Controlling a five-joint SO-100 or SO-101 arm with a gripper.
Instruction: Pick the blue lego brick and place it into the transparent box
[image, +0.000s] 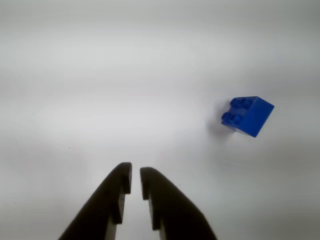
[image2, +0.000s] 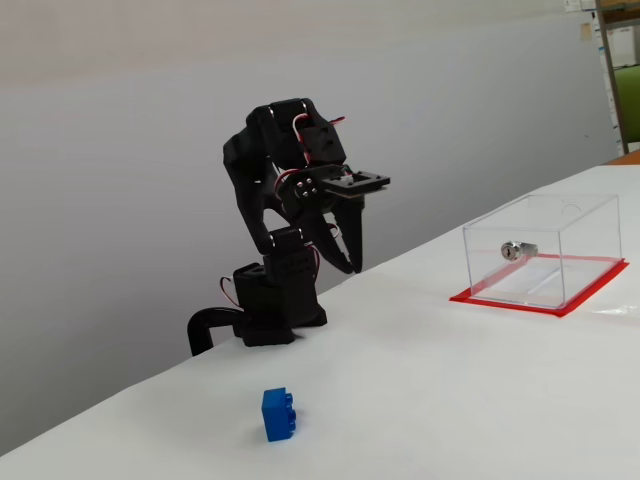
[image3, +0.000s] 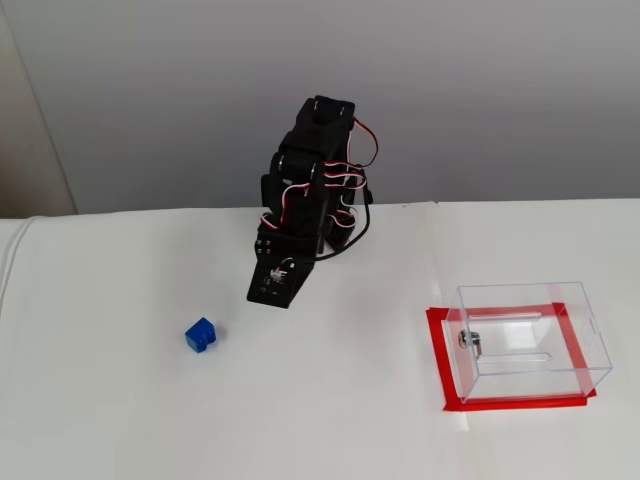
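The blue lego brick lies on its side on the white table, studs facing left in the wrist view, to the right of and beyond my gripper. The gripper is empty, its two black fingers almost together with only a thin slit between them. In both fixed views the brick sits apart from the gripper, which hangs above the table pointing down. The transparent box stands on a red tape outline with a silver lock on one wall.
The arm's black base stands at the table's back edge against a grey wall. The white table lies bare between brick and box. Shelving shows at the far right.
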